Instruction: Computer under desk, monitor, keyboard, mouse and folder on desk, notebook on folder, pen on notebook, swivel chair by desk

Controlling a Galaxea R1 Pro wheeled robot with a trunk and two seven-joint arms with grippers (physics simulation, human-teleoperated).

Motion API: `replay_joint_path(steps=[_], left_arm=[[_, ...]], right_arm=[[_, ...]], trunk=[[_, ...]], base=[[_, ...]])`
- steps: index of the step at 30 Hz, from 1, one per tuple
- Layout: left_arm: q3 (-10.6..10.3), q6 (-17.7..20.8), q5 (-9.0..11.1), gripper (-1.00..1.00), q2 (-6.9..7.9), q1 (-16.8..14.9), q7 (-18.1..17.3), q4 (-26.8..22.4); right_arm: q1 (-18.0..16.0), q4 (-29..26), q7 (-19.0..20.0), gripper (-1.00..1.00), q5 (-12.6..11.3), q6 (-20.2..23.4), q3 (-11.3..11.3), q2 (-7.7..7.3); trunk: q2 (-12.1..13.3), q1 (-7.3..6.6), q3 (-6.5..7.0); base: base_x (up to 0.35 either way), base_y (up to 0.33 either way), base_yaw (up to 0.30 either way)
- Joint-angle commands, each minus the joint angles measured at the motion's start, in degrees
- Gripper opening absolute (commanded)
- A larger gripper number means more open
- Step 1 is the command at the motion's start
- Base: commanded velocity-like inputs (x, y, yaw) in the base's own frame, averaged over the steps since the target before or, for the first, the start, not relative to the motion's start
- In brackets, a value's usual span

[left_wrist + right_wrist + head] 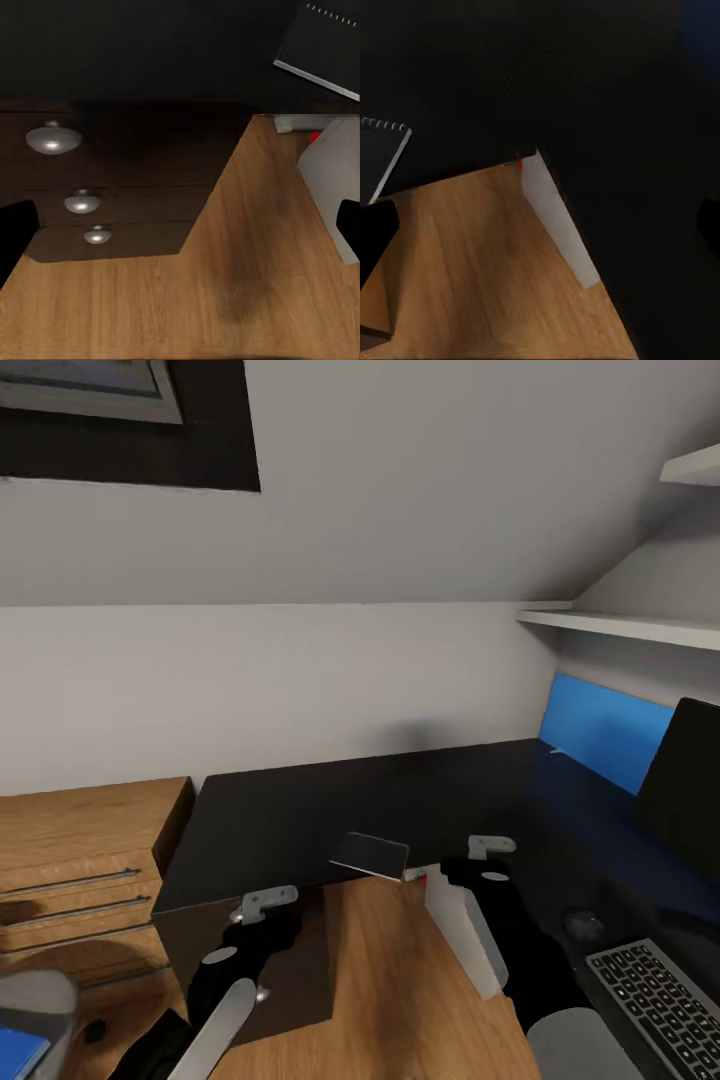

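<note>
Black desk (300,810): notebook (371,855) between both pincers.

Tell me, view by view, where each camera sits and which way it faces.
Head view: from the robot's head, looking forward and down at the black desk, notebook and keyboard; both arms show.
Left wrist view: near the left gripper, facing the drawer knobs and wood floor; dark fingers at the edges.
Right wrist view: near the right gripper, facing the desk's edge and white panel.
Shared: the notebook appears in all three.
</note>
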Motion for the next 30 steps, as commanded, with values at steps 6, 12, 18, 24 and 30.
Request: replay_joint_path(steps=[6, 12, 18, 24, 30], left_arm=[[-0.2, 0.1, 0.4, 1.00, 0.05, -0.1, 0.6, 0.1], [-0.2, 0.1, 0.4, 1.00, 0.05, -0.1, 0.6, 0.1], [-0.2, -0.1, 0.3, 1.00, 0.05, -0.1, 0.8, 2.1], [-0.2, -2.0, -0.1, 1.00, 0.09, -0.1, 0.9, 8.6], [-0.3, -7.5, -0.3, 1.00, 0.19, 0.9, 0.7, 10.8]], right_arm=[[0.0, -0.1, -0.5, 1.00, -0.4, 0.2, 0.2, -0.02], [0.1, -0.1, -0.5, 1.00, -0.3, 0.2, 0.2, -0.02], [0.1, 0.1, -0.4, 1.00, -0.2, 0.1, 0.1, -0.02], [0.2, -0.1, -0.5, 1.00, 0.1, 0.0, 0.1, -0.11], [0.2, -0.4, -0.5, 1.00, 0.2, 0.0, 0.1, -0.20]], trunk=[[0.0, -0.03, -0.07], [0.0, -0.03, -0.07], [0.0, -0.03, -0.07], [0.0, -0.03, -0.07], [0.0, -0.03, -0.07]], base=[[-0.277, 0.180, 0.276], [-0.274, 0.210, 0.278], [-0.119, 0.121, 0.278], [-0.020, 0.021, 0.278], [-0.004, 0.004, 0.278]])
